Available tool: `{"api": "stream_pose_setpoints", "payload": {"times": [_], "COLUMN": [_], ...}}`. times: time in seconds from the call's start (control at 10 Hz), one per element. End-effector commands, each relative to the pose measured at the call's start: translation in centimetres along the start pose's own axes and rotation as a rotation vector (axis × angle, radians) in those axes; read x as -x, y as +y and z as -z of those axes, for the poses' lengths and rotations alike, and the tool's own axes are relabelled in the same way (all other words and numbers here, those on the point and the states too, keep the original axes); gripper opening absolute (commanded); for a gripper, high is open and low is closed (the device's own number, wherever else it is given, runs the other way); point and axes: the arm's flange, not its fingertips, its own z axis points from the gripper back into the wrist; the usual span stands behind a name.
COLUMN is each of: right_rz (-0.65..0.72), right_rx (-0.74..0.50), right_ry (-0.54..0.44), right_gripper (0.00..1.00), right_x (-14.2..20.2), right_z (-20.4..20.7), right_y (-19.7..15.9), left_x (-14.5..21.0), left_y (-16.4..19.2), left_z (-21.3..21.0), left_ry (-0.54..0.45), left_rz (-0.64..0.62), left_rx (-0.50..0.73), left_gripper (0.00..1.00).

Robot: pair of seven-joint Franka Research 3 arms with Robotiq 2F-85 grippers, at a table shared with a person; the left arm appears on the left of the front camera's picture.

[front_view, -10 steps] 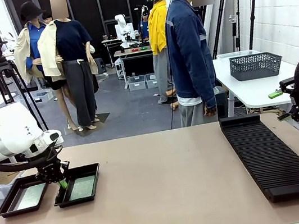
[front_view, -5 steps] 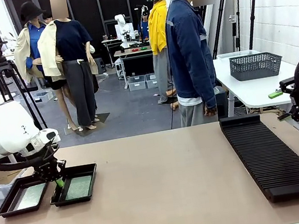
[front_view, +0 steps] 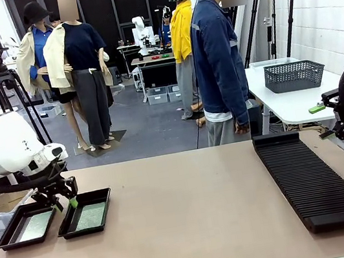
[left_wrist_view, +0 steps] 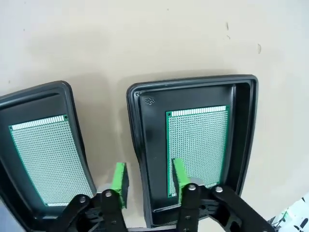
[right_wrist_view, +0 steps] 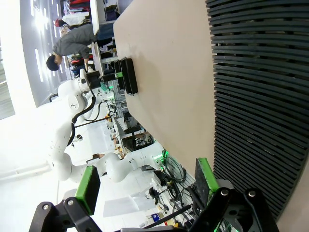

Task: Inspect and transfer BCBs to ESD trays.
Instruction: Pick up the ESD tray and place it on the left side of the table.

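Two black ESD trays lie side by side at the table's left side, the left tray (front_view: pixel 5 235) (left_wrist_view: pixel 72 101) and the right tray (front_view: pixel 103 205) (left_wrist_view: pixel 241 96). Each holds one green BCB flat on its floor: the left BCB (front_view: pixel 35 226) (left_wrist_view: pixel 46 154) and the right BCB (front_view: pixel 90 216) (left_wrist_view: pixel 200 140). My left gripper (front_view: pixel 63 200) (left_wrist_view: pixel 149 178) hovers just above the gap between the trays, open, gripping nothing; one pad stands over the right tray's board. My right gripper (front_view: pixel 330 133) (right_wrist_view: pixel 147 182) hangs open at the far right, beside the rack.
A long black ribbed rack (front_view: pixel 311 179) (right_wrist_view: pixel 260 96) runs along the table's right side. A person in a blue jacket (front_view: pixel 217 63) stands at the far edge. A white side table with a grey basket (front_view: pixel 293 75) is behind the rack.
My left gripper has opened, let go of the right tray's left rim and risen a little to the left. The right tray slid slightly left. The right arm has not moved.
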Motion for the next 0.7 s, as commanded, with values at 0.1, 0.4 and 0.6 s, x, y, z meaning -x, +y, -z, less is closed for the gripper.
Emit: {"api": "stream_pose_setpoints", "payload": {"times": [0.1,0.4,0.6], "right_rz": [0.001,0.001,0.001], "right_rx": [0.004,0.004,0.004], "right_ry": [0.013,0.013,0.013], "right_gripper": [1.00,1.00,1.00], "right_x": [0.15,0.15,0.15], "right_z": [0.11,0.11,0.11], "right_y": [0.07,0.07,0.07], "left_x": [1.59,1.51,1.17], "left_y": [-0.14,-0.20,-0.57], "left_z": [-2.28,-2.35,-2.19], "left_ry": [-0.035,-0.021,-0.006], "left_rz": [-0.020,-0.026,-0.019], "left_rx": [-0.006,-0.002,0.000], "left_gripper": [1.00,1.00,1.00]}}
